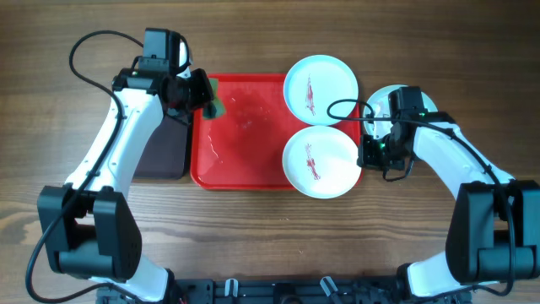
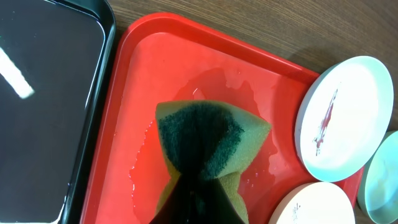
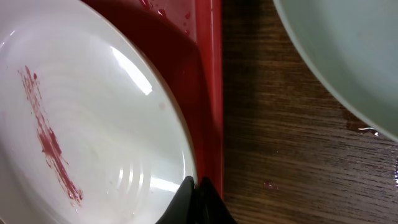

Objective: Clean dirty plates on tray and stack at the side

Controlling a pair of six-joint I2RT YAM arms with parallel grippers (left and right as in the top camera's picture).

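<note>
Step in hand: securing a dirty plate for cleaning. The tray (image 1: 245, 127) lies at centre frame on the tabletop (image 1: 253, 245). Two streaked plates sit on its right part: the upper plate (image 1: 321, 87) and the lower plate (image 1: 319, 160). A third plate (image 1: 381, 100) rests off the tray at upper right, partly hidden by the arm.

The right hand (image 1: 369, 154) is closed, its tips pinching the right rim of the lower plate. The left hand (image 1: 209, 100) is clamped on a green-and-yellow sponge (image 1: 216, 108) above the tray's upper left corner, beside the dark brown tray (image 1: 164, 152).

Next move, as judged: steady or tilt the lower plate, then bring the sponge across to its red streaks. The thin rim grip may slip under wiping pressure.
</note>
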